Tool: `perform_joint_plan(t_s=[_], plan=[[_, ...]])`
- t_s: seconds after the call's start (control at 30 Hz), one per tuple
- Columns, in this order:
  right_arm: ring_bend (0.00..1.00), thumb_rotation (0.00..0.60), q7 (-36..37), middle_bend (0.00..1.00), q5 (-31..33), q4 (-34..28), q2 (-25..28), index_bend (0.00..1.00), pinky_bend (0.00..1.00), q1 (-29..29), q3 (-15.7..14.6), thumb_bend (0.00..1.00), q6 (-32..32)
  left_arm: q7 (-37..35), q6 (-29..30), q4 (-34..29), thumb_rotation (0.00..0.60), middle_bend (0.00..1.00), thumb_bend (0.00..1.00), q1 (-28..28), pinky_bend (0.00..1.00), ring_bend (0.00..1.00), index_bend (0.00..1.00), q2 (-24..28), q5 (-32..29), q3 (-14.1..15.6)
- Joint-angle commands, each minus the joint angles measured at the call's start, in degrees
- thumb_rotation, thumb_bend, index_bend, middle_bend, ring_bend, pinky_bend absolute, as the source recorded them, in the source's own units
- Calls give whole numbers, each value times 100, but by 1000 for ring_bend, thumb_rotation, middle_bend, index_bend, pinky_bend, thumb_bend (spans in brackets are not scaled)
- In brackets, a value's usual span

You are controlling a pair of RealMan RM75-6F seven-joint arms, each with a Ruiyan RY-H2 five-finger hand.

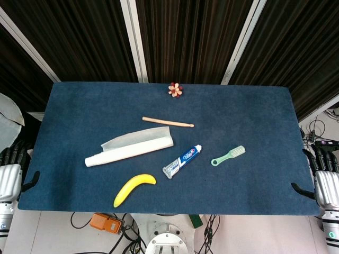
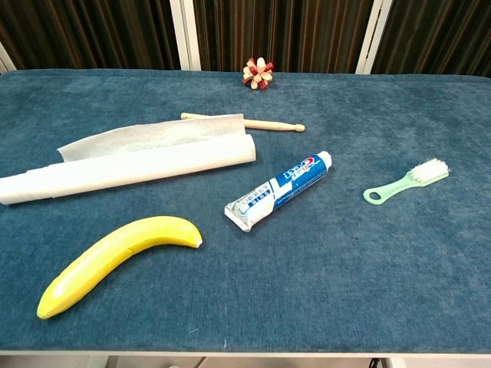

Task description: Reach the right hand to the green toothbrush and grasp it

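**Inspector:** Background: dark vertically ribbed wall panels with pale struts. Work surface: a rectangular table covered in dark blue felt-like cloth [image 1: 254,174], cables on the floor beneath its near edge.

**Assistant:** Contents, by size?

**Inspector:** A partly unrolled roll of white paper [image 2: 130,165]; a yellow banana [image 2: 115,261]; a white and blue toothpaste tube [image 2: 280,190]; a slim light wooden stick [image 1: 168,122]; the green toothbrush with white bristles and a ring at the handle end [image 2: 405,183]; a small red and cream flower-shaped ornament [image 1: 175,90] at the far edge.

**Assistant:** Hands?

**Inspector:** The right hand [image 1: 326,177] sits off the table's right edge, the left hand [image 1: 11,169] off the left edge. Neither holds anything. Only part of each shows, but the fingers are open, not curled.

**Assistant:** The toothbrush?

**Inspector:** Flat on the cloth, right of centre, just right of the tube but apart from it, bristle end toward the right, well apart from the right hand.

**Assistant:** Recommended approach?

**Inspector:** In my judgement, bring the right hand inward over the edge, descend from above onto the mid-handle, and pinch across its narrow width, keeping clear of the tube.

**Assistant:** Markings?

**Inspector:** The tube carries blue and red lettering; too small to read.
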Motion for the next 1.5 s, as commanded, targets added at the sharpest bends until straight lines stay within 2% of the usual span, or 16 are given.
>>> perform_joint_plan(t_s=[0.03,0.33,0.5,0.57,0.67,0.8,0.97,1.23,1.5], plan=[[54,600,-11,94,15,12,-12,191,43,-10,14,253,25,-10,-2,-1,600,0,327,0,51,0,88,4,2,3],[54,600,69,94,132,203,-95,233,43,135,18,252,-309,-55,61,1,600,0,327,20,51,0,88,-15,49,4],[54,600,608,94,6,530,-198,245,43,501,114,253,-757,-184,53,-21,600,0,327,25,51,0,88,-11,38,-3],[54,600,781,94,-78,755,-293,262,43,751,158,253,-1053,-238,69,-16,600,0,327,28,51,0,88,-7,66,-2],[54,600,957,93,-83,1048,-356,281,43,1373,234,252,-1971,-303,83,6,600,0,327,32,51,0,88,-7,87,-3],[54,600,814,93,-15,1361,-528,291,42,2129,386,261,-2936,-356,66,-1,600,0,326,29,51,0,88,1,42,-24],[54,600,561,93,58,1723,-908,306,40,2849,487,280,-3723,-404,124,0,600,0,326,57,51,0,88,1,26,-45],[54,600,335,93,403,2061,-1260,313,39,3419,448,281,-4515,-419,114,14,600,0,326,58,51,0,88,-4,24,-45],[54,600,747,93,490,2232,-1457,352,40,3622,321,281,-4800,-369,82,-8,600,0,326,52,51,0,88,0,-55,-68]])
